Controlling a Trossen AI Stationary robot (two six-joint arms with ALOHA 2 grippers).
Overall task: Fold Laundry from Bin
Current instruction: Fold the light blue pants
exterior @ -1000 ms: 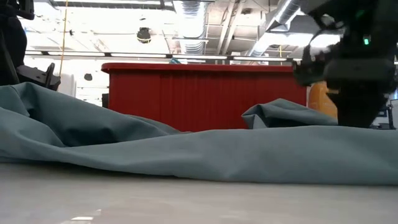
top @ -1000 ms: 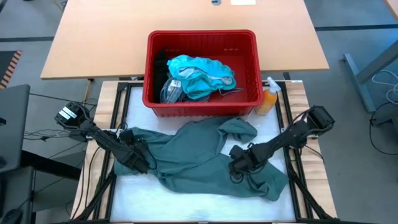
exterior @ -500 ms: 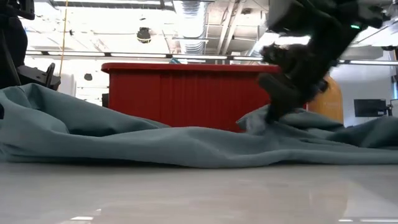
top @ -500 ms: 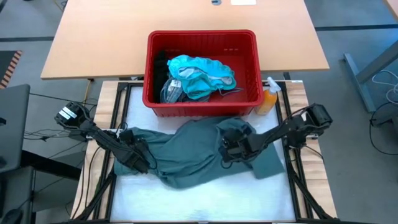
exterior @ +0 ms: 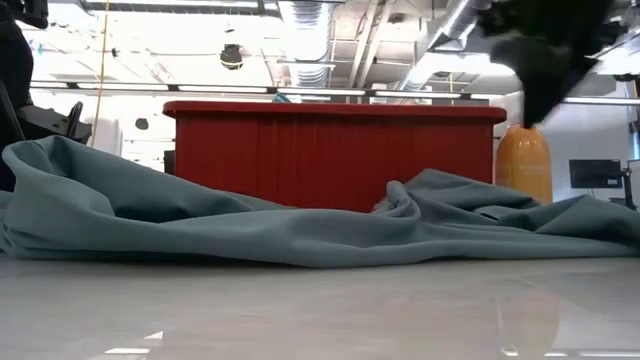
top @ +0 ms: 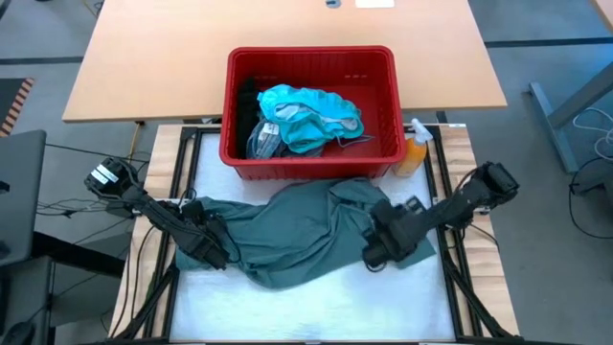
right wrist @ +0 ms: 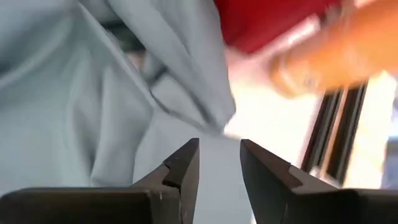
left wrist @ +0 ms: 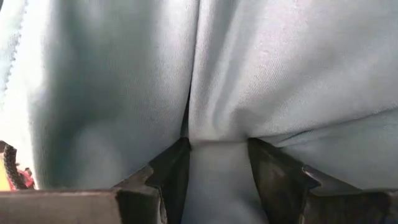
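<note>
Your left gripper point(left wrist: 217, 152) is clamped on the grey-green garment point(top: 306, 230): in the left wrist view a fold of cloth is pinched between the two fingers point(left wrist: 168, 168), which stand only a narrow gap apart with fabric filling it. In the high view you see that gripper point(top: 213, 247) at the garment's left end, low on the white mat point(top: 306, 307).

Your right gripper point(right wrist: 219, 158) has let go. In the right wrist view its fingers point(right wrist: 186, 165) are parted by a small gap with nothing between them; cloth lies beyond the tips, not gripped. In the high view it point(top: 376, 257) sits over the garment's right end, and whether it touches the cloth you can't tell. In the low view the right arm is a dark blur up top right, clear of the fabric.

The garment lies bunched across the mat in front of the bin point(top: 311, 158), its far edge just beside the bin's front wall. In the low view it point(exterior: 300, 225) spreads in low folds, raised at the left end.

The bin holds the other laundry: a teal piece point(top: 311, 115) on top, a striped cloth point(top: 263, 139) beside it, something black point(top: 247, 96) at the left wall. An orange spray bottle point(top: 412, 153) stands just beside the bin's right front corner.
</note>
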